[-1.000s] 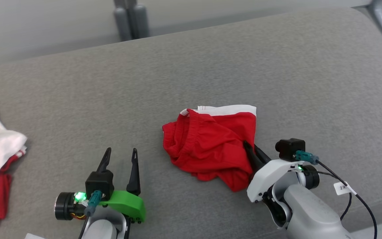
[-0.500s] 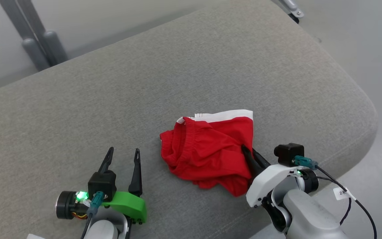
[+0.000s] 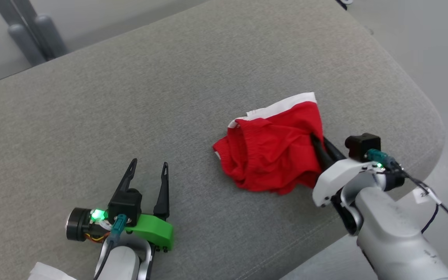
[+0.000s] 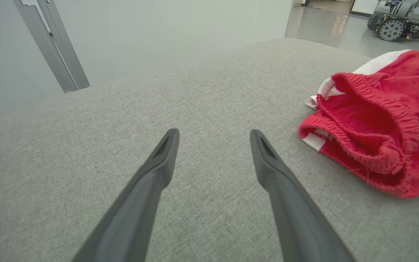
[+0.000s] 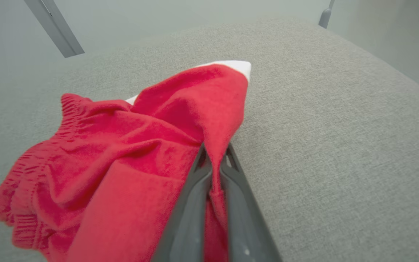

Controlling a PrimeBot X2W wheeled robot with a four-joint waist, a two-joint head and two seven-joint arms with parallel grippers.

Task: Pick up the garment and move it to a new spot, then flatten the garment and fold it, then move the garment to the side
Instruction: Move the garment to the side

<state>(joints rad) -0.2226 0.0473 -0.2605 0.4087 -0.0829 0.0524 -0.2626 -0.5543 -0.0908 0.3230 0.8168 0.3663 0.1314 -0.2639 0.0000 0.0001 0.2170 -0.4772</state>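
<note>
Your right gripper (image 3: pixel 317 142) has pulled the red garment (image 3: pixel 274 155) forward and to the right over the grey cushion (image 3: pixel 130 85) since half a second ago, nearer the cushion's rounded right corner. The left gripper (image 3: pixel 149 163) sits about where it was, so the gap between it and the cloth has widened.

The right gripper's fingers are clenched on a fold at the garment's right edge. In the right wrist view a ridge of red cloth (image 5: pixel 122 145) is pinched between the two dark fingers (image 5: pixel 191 196) and rises from their tips (image 5: pixel 213 149) to a white-tipped corner ahead. The rest of the cloth spills to the left of that gripper in a rumpled heap and lies on the cushion. A white band (image 3: pixel 286 107) runs along the edge farthest beyond the fingertips.

Your left gripper is released, its fingers spread wide and low over bare cushion, with nothing between them (image 4: pixel 214 133). From that gripper the garment (image 4: pixel 376 120) lies ahead and to the right, well apart, with its gathered elastic waistband (image 4: pixel 362 87) turned toward the fingers.
</note>
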